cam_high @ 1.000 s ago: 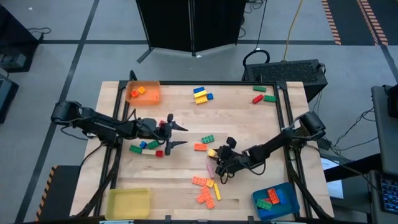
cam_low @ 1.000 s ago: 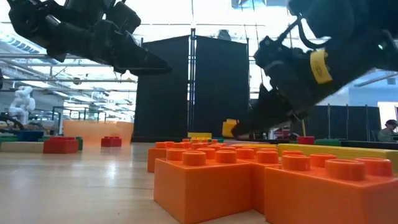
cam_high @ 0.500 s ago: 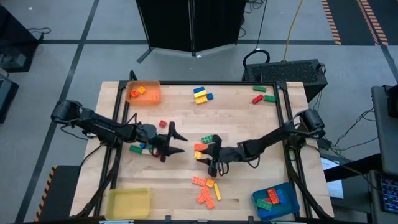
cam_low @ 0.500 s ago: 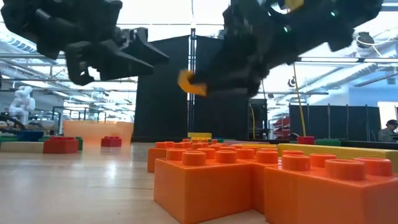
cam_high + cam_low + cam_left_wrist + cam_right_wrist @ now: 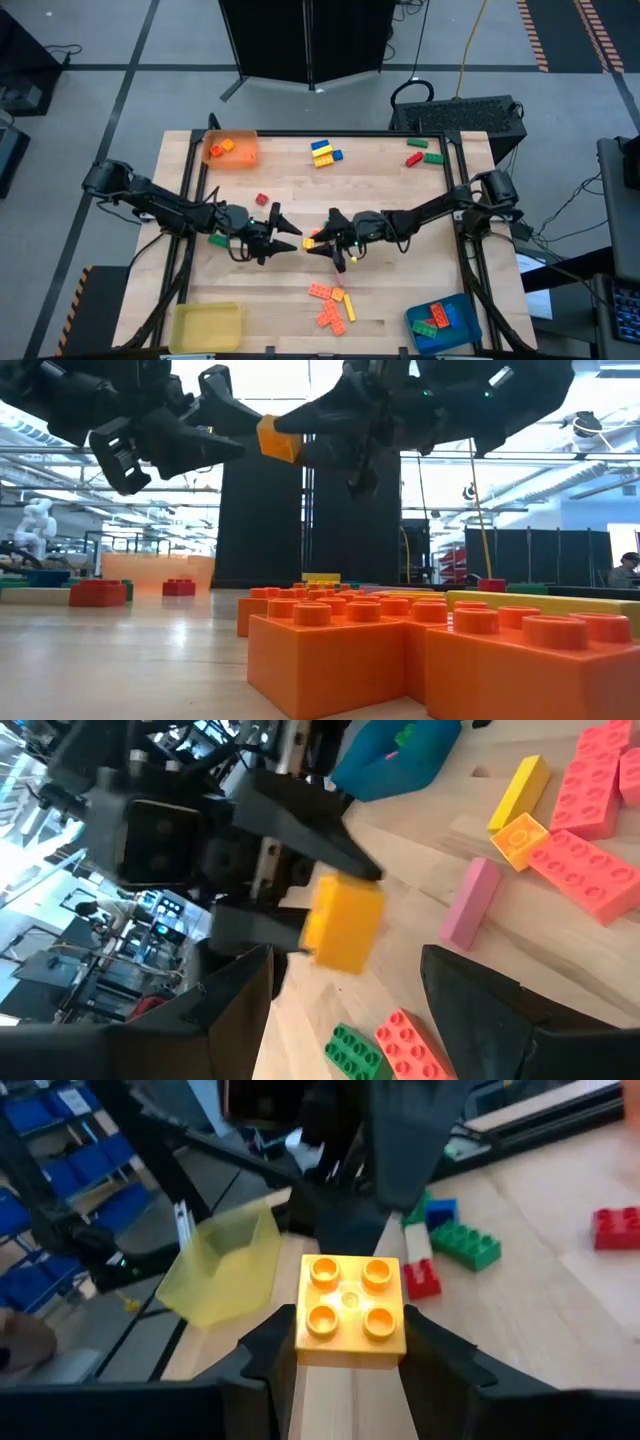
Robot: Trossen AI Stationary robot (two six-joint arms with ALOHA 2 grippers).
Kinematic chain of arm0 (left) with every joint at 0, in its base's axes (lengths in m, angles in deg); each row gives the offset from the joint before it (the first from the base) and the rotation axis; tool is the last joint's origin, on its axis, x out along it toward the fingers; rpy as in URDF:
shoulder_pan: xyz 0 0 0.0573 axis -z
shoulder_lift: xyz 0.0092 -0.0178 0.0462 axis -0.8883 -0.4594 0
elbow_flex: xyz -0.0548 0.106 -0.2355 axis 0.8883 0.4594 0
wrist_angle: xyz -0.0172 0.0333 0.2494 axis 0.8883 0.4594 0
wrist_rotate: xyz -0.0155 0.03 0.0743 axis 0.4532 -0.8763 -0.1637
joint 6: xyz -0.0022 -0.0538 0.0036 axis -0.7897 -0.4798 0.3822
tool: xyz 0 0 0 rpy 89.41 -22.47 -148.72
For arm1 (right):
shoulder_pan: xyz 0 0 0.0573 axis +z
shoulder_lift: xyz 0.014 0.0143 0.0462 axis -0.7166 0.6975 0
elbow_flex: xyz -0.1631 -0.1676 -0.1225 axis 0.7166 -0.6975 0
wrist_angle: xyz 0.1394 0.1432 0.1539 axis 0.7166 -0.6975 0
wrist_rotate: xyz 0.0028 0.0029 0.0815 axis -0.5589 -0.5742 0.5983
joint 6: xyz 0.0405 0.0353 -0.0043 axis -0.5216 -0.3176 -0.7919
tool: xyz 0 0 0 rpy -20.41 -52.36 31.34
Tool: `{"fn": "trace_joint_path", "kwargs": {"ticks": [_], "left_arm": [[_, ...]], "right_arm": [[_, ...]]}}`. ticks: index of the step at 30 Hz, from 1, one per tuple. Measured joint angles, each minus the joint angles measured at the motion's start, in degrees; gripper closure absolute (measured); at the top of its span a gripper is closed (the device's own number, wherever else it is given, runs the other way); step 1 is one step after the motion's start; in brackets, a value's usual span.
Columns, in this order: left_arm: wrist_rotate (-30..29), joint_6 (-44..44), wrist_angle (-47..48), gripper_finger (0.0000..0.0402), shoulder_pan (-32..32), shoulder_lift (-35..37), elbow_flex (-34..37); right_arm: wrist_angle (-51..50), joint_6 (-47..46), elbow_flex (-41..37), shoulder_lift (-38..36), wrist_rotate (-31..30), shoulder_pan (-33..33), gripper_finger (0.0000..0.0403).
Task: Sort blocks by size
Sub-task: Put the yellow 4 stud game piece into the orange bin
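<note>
Since a second ago the right arm has swung from the near-right part of the table toward its middle, lifting a small yellow-orange square plastic brick with four studs (image 5: 351,1311) off the board, while the left arm has shifted a little to face it.

The right gripper (image 5: 318,241) pinches that brick between its fingertips, well above the wooden tabletop (image 5: 400,300), studs turned toward its own wrist camera. The left gripper (image 5: 288,232) hangs just beside it with its two dark fingers (image 5: 480,995) spread wide and nothing between them.

What matters for the coming move: the brick lies straight ahead of the left fingers, in line with the gap between them, tips of both grippers pointing at each other across the table's centre. The brick is square, so it has no long axis to line up. It looks like a hand-over, the left arm being the nearer to the translucent yellow square tray (image 5: 206,327) at the near-left corner. The left fingers do not yet touch the brick.
</note>
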Motion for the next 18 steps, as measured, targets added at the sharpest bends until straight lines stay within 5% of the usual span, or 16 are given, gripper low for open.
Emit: {"fn": "trace_joint_path", "kwargs": {"ticks": [18], "left_arm": [[0.0, 0.1, -3.0, 0.0146, -0.6, 0.0, 0.0]], "right_arm": [[2.0, -1.5, 0.0, 0.0, 1.3, -2.9, 0.0271]]}}
